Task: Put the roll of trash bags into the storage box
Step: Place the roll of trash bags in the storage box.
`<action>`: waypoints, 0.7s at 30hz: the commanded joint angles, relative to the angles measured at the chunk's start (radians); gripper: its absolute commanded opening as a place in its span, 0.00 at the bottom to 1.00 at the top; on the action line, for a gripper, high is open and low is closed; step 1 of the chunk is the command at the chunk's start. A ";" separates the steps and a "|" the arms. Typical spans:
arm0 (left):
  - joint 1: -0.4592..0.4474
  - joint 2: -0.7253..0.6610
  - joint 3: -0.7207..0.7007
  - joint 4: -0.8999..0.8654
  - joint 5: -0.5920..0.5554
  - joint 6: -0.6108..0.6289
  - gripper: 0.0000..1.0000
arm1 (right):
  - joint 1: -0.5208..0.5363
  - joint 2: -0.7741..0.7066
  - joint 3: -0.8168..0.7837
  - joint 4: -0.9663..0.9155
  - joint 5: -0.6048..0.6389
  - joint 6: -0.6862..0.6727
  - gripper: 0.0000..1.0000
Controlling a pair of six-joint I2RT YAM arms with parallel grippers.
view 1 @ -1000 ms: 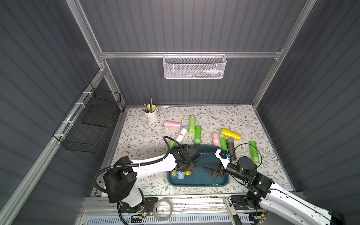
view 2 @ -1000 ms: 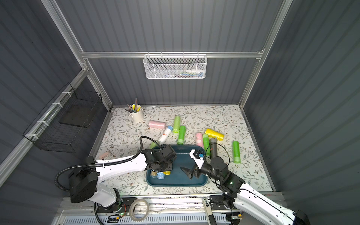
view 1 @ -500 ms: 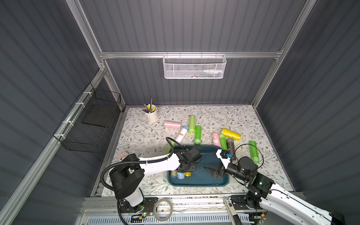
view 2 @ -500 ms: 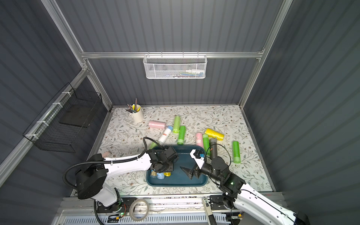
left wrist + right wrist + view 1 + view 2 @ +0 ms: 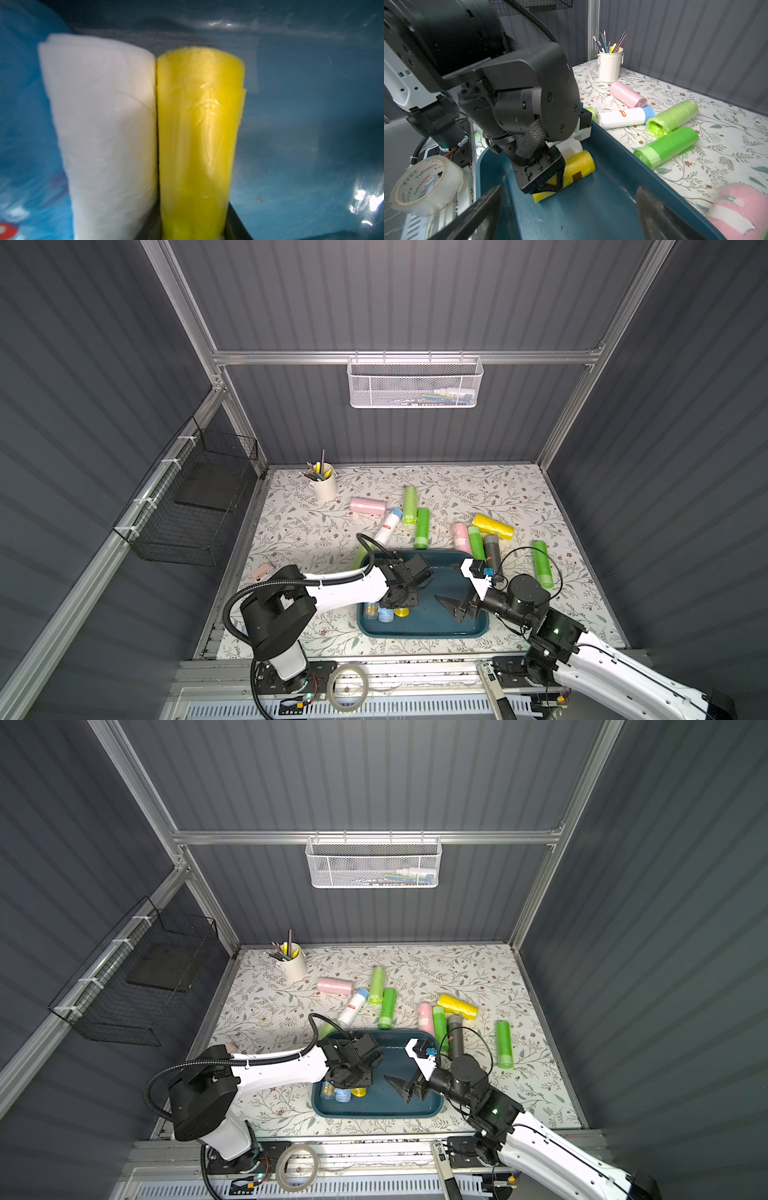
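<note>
Both top views: at the near middle of the floral table (image 5: 316,531), the storage box (image 5: 424,624); flat inside its left end, a yellow roll (image 5: 401,612) of trash bags, tight beside a white roll (image 5: 385,615) and a blue roll (image 5: 368,610). Directly over them, the left gripper (image 5: 400,602), with fingers hidden under its own wrist here. Over the box's right half, the right gripper (image 5: 452,608), spread wide with nothing between the fingers. Beyond the far rim, loose rolls (image 5: 422,528) in green, pink, yellow and grey. Left wrist view: yellow roll (image 5: 199,135) dead centre, out from between two dark fingers (image 5: 235,225), flank against the white roll (image 5: 104,135), teal box floor (image 5: 301,124) underneath. Right wrist view: left gripper (image 5: 544,187) opening around the yellow roll (image 5: 580,165), letting go of it on the box floor; right gripper (image 5: 569,214) gaping, empty, above the box interior. Off the box's near-left corner, a tape roll (image 5: 425,185).
</note>
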 commanded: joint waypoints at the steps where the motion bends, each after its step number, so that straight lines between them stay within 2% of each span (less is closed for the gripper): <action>1: -0.006 0.014 0.037 -0.017 0.006 -0.013 0.36 | 0.003 -0.012 0.002 -0.004 -0.004 0.010 0.99; 21: -0.006 0.011 0.039 -0.035 -0.008 -0.014 0.39 | 0.003 -0.017 0.002 -0.007 -0.007 0.010 0.99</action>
